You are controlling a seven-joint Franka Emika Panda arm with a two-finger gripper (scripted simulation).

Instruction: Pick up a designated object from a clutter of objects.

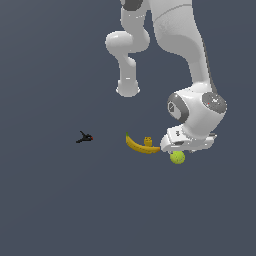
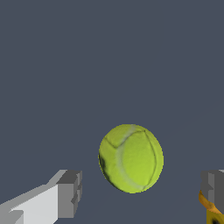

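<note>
1. The tennis ball (image 1: 177,158) (image 2: 131,158) is round, yellow-green, with pale curved seams; it lies on the table.
2. The banana (image 1: 140,145), curved and yellow, lies just beside it toward the exterior view's left.
3. A tiny yellow block (image 1: 148,141) touches the banana.
4. The black clamp (image 1: 84,137), red-spotted, lies well apart.

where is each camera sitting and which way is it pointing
Exterior view: off the arm, looking down at the floor; shows the arm's links, wrist and gripper low over the tennis ball, with the banana, yellow block and black clamp.
Wrist view: mounted on the wrist, facing past the fingertips at the tennis ball; only the two fingers show, spread wide of the ball.
Shared: the ball, the gripper, and a banana end.
</note>
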